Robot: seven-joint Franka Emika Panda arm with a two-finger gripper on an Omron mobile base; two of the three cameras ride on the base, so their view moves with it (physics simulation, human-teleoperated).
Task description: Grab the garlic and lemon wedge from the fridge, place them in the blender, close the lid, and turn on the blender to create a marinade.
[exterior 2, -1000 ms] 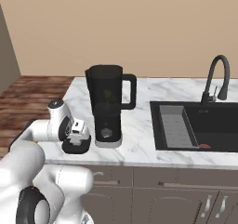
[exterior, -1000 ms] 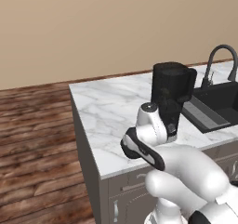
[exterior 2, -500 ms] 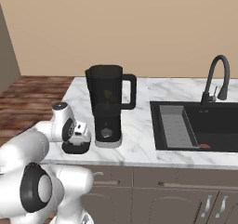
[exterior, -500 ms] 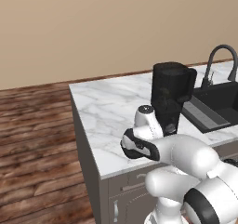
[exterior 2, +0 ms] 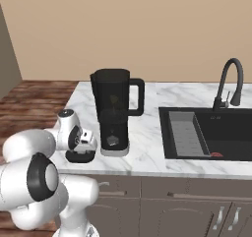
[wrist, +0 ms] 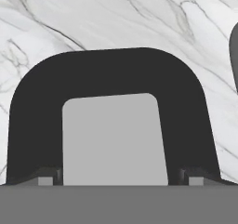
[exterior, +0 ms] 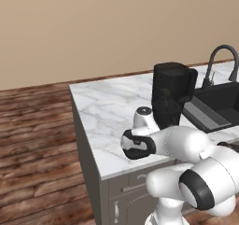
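The pincer [wrist: 119, 180] hangs low over the lid [wrist: 114, 107], looking straight down onto it. Its jaws are spread wide, one dark fingertip [wrist: 45, 177] at about 8 o'clock of the grey square centre and the other at about 4 o'clock, both over the lid's black border. Whether the tips touch the lid, I cannot tell. Nothing is pinched.

From the right base view, the lid [exterior 2: 80, 156] lies flat on the white marble surface [exterior 2: 147, 147], near the front edge, with the pincer [exterior 2: 88, 141] right above it. The blender [exterior 2: 115, 111] stands just beside, at about 2 o'clock from the lid, its top uncovered; a small yellowish speck shows through the dark jar, too faint to name. Further toward 3 o'clock sits the black sink [exterior 2: 209, 133] with its curved black tap [exterior 2: 229, 81].

In the left base view, the blender [exterior: 172, 95] rises behind the robot's white wrist, beside the sink.
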